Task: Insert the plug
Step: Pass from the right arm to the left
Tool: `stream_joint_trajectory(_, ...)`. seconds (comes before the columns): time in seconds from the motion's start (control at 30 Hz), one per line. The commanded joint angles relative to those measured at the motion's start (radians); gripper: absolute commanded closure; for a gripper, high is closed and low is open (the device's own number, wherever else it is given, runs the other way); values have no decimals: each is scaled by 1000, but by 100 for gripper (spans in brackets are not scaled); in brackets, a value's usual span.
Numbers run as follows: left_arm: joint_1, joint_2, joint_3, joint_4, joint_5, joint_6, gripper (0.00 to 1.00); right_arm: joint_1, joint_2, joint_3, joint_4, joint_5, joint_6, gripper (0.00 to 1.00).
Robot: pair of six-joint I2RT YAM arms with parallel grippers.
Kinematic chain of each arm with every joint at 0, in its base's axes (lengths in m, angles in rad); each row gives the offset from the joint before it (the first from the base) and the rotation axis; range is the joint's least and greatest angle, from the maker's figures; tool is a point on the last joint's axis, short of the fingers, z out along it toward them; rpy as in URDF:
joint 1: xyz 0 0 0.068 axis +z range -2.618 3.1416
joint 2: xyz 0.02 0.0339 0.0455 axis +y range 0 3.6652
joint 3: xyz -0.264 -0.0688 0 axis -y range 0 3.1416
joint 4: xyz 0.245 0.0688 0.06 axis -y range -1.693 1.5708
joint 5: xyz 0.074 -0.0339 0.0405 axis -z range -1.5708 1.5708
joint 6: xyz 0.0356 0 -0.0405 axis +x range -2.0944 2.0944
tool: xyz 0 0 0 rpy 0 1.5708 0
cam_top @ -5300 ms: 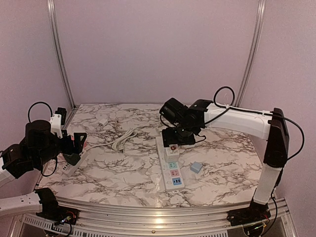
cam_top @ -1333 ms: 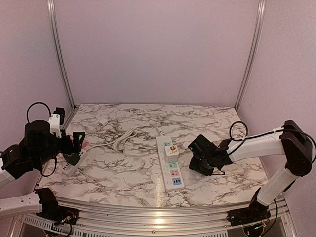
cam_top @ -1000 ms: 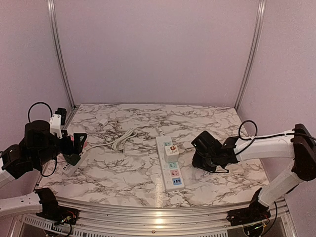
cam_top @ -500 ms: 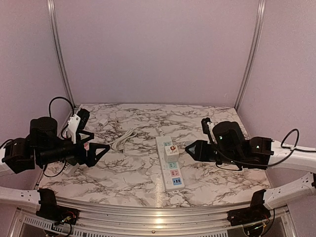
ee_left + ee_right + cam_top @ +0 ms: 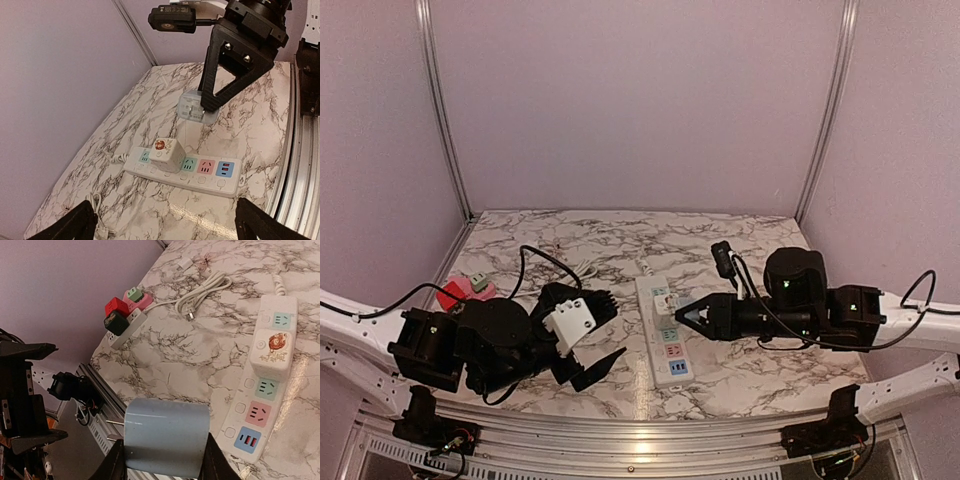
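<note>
Pale blue boxy plug (image 5: 166,437) is clamped in right tool (image 5: 682,318), just right of long white power strip (image 5: 665,352) laid near-to-far; left tool (image 5: 607,330) is spread wide, empty.

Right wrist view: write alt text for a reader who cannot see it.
The jaws clamp a pale blue plug in the foreground, above a marble table. At right lies a white power strip carrying a white cube adapter.
</note>
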Motion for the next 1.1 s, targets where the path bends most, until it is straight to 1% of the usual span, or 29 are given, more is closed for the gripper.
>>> stream_joint_trajectory(0.0,-3,47,14,213,14,165,1,58,-9,-3,56,-22,-14,82)
stream_joint_trajectory(0.13,-4,113,31,247,77,220,1,110,-2,3,80,19,-14,82)
stream_joint_trajectory(0.33,-4,154,48,265,169,259,1,157,23,8,125,5,-12,81)
stream_joint_trajectory(0.47,-4,175,70,264,167,268,2,179,50,25,128,-4,-17,81)
stream_joint_trajectory(0.8,-4,202,81,262,171,281,14,186,75,45,145,-4,-23,81)
stream_joint_trajectory(0.97,-1,210,77,259,150,286,16,189,88,61,145,-37,-34,81)
stream_joint_trajectory(1.07,6,214,80,249,146,274,20,194,98,70,144,-31,-41,80)
